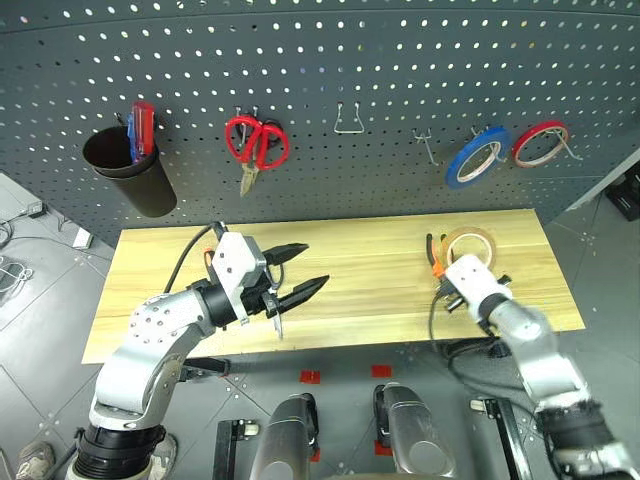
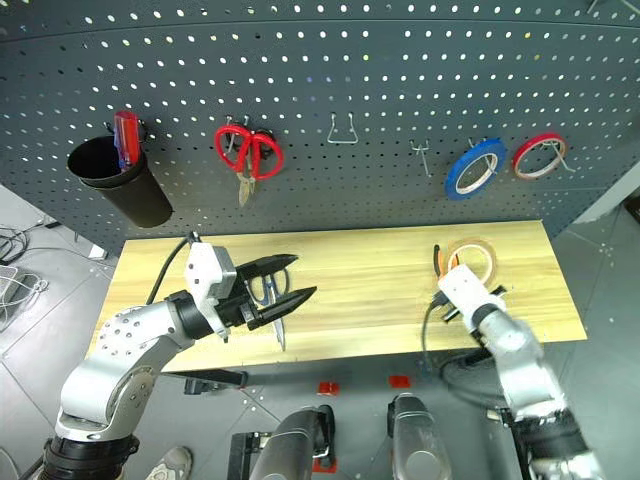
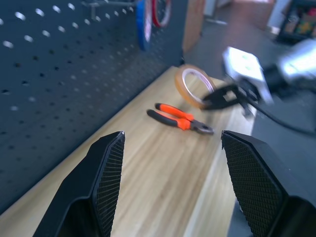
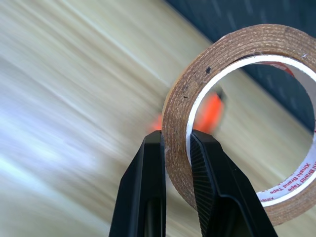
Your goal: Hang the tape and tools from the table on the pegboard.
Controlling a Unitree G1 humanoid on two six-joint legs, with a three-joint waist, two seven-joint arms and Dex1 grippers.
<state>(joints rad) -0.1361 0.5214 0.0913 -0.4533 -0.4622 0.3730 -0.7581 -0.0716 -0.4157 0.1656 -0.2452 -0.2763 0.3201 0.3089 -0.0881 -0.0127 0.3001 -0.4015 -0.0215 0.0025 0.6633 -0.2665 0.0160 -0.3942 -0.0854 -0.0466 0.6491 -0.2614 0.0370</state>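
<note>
Now right gripper (image 4: 175,143) around tape (image 4: 197,74).

Three rolls of tape: one tan (image 1: 470,243), one blue (image 1: 474,158), one red-edged (image 1: 540,143). Two pairs of scissors: red-handled (image 1: 256,145) and dark-handled (image 2: 272,303). One pair of pliers (image 3: 181,118), one black cup (image 1: 130,170), one pegboard (image 1: 350,60), one bench (image 1: 370,270).

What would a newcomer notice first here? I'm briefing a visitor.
The right gripper pinches a tan tape roll above the table's right end, orange pliers lying nearby. The left gripper hangs open over scissors. Red scissors hang on the pegboard.
</note>
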